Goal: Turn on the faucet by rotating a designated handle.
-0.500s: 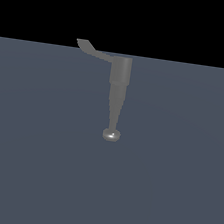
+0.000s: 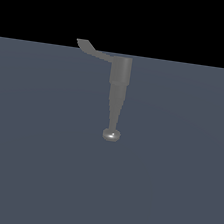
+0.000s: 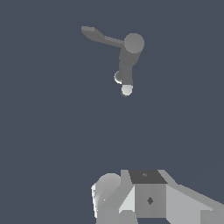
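The matte gray faucet [image 2: 120, 72] stands on a flat gray surface in the exterior view. Its long tapering spout ends in a small rounded knob [image 2: 111, 134]. The thin curved handle [image 2: 92, 49] branches from the cylindrical body toward the exterior view's left, with its flattened tip turned up. The wrist view looks at the faucet [image 3: 132, 43] from above and at some distance. There the handle [image 3: 99, 36] sticks out sideways from the body, and the spout knob [image 3: 126, 89] shows below it. No gripper fingers show in the exterior view.
The flat gray-blue ground [image 2: 174, 183] spreads around the faucet, with black background behind it. Pale blocky parts of the arm [image 3: 144, 197] show at the edge of the wrist view, far from the faucet.
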`<state>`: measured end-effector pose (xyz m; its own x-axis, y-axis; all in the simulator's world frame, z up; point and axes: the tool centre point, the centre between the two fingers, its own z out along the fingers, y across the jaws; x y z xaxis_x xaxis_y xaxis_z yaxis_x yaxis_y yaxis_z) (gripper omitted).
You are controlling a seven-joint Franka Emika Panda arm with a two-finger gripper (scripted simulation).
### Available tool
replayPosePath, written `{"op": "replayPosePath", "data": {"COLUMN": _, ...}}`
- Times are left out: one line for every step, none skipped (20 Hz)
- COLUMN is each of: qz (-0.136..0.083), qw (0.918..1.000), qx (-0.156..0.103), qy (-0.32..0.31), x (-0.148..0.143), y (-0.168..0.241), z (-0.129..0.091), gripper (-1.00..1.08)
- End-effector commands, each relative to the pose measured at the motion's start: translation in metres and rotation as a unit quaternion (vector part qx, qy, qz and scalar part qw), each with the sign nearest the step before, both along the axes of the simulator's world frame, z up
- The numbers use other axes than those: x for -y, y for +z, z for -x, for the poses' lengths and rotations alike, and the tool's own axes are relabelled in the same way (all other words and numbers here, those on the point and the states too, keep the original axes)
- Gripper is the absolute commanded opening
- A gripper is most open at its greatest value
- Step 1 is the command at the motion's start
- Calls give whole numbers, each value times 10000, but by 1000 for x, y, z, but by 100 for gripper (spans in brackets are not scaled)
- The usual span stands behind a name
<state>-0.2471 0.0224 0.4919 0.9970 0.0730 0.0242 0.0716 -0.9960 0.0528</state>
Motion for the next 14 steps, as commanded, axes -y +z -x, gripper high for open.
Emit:
{"op": "replayPosePath", "data": {"qz": 28, "qw": 10000, "qx": 11, "qy": 62, "x": -1, "y": 0, "z": -1, "gripper": -100}}
{"op": "replayPosePath", "data": {"qz": 29, "qw": 10000, "qx": 11, "qy": 67, "x": -1, "y": 0, "z": -1, "gripper": -100}}
{"op": "replayPosePath", "data": {"qz": 29, "qw": 10000, "qx": 11, "qy": 67, "x": -1, "y": 0, "z": -1, "gripper": -100}}
{"op": "replayPosePath", "data": {"qz": 25, "qw": 10000, "qx": 9, "qy": 56, "x": -1, "y": 0, "z": -1, "gripper": -100}}
{"op": "replayPosePath", "data": {"qz": 21, "qw": 10000, "qx": 9, "qy": 42, "x": -1, "y": 0, "z": -1, "gripper": -100}}
{"op": "replayPosePath", "data": {"qz": 18, "qw": 10000, "qx": 9, "qy": 22, "x": -1, "y": 0, "z": -2, "gripper": -100}}
{"op": "replayPosePath", "data": {"qz": 15, "qw": 10000, "qx": 10, "qy": -3, "x": -1, "y": -1, "z": -3, "gripper": -100}}
{"op": "replayPosePath", "data": {"qz": 12, "qw": 10000, "qx": 11, "qy": -32, "x": -1, "y": -1, "z": -4, "gripper": -100}}
{"op": "replayPosePath", "data": {"qz": 9, "qw": 10000, "qx": 12, "qy": -67, "x": -1, "y": -1, "z": -5, "gripper": -100}}
{"op": "replayPosePath", "data": {"qz": 6, "qw": 9999, "qx": 14, "qy": -108, "x": -2, "y": -1, "z": -7, "gripper": -100}}
{"op": "replayPosePath", "data": {"qz": 2, "qw": 9999, "qx": 16, "qy": -154, "x": -2, "y": -2, "z": -8, "gripper": -100}}
{"op": "replayPosePath", "data": {"qz": -3, "qw": 9998, "qx": 18, "qy": -206, "x": -2, "y": -2, "z": -10, "gripper": -100}}
{"op": "replayPosePath", "data": {"qz": -9, "qw": 9996, "qx": 20, "qy": -264, "x": -3, "y": -2, "z": -13, "gripper": -100}}
{"op": "replayPosePath", "data": {"qz": -15, "qw": 9995, "qx": 22, "qy": -328, "x": -3, "y": -3, "z": -15, "gripper": -100}}
